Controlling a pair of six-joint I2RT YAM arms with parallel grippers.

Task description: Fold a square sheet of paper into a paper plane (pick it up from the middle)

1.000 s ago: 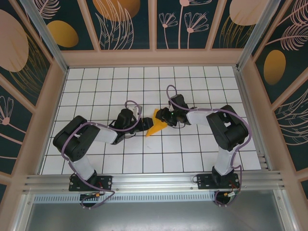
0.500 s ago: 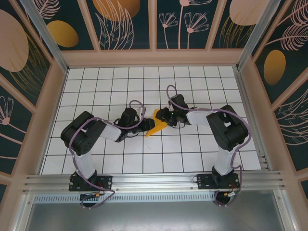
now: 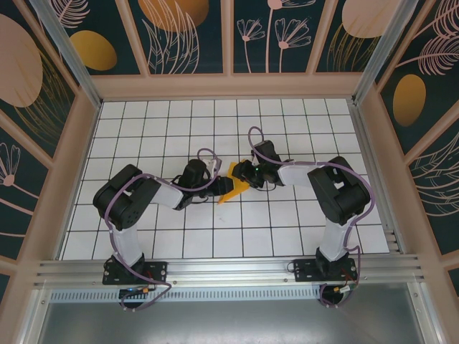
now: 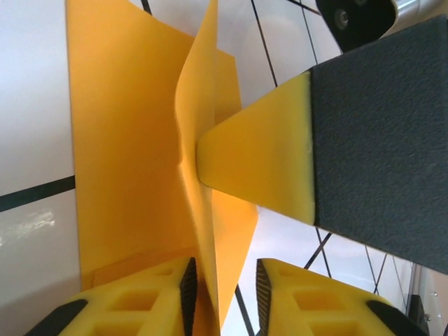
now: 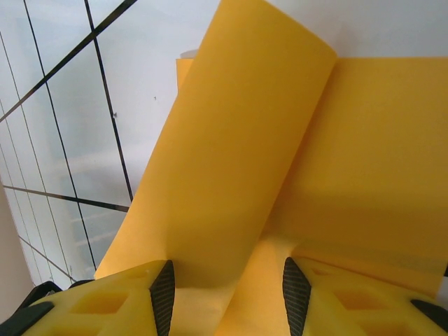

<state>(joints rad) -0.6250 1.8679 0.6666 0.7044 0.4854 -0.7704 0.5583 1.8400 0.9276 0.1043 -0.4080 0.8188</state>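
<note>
Creasing stage: part-folded paper plane (image 3: pixel 233 186) at table (image 3: pixel 143 129) centre, left gripper (image 4: pixel 222 269) astride its upright ridge, pinch impossible to tell, right gripper (image 5: pixel 227 269) spread around 1 flap; probably needs firm ridge squeeze next.

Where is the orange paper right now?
From above, the orange paper sits mid-table, between the left gripper on its left and the right gripper on its right.

A white table top (image 3: pixel 143 136) ruled with black grid lines sits within pale pinkish framing (image 3: pixel 229 86), walled by dark teal panels (image 3: pixel 294 56) printed with orange ovals (image 3: pixel 93 50) and pale line-drawn plants (image 3: pixel 251 30), an aluminium rail (image 3: pixel 229 271) running along its near edge.
</note>
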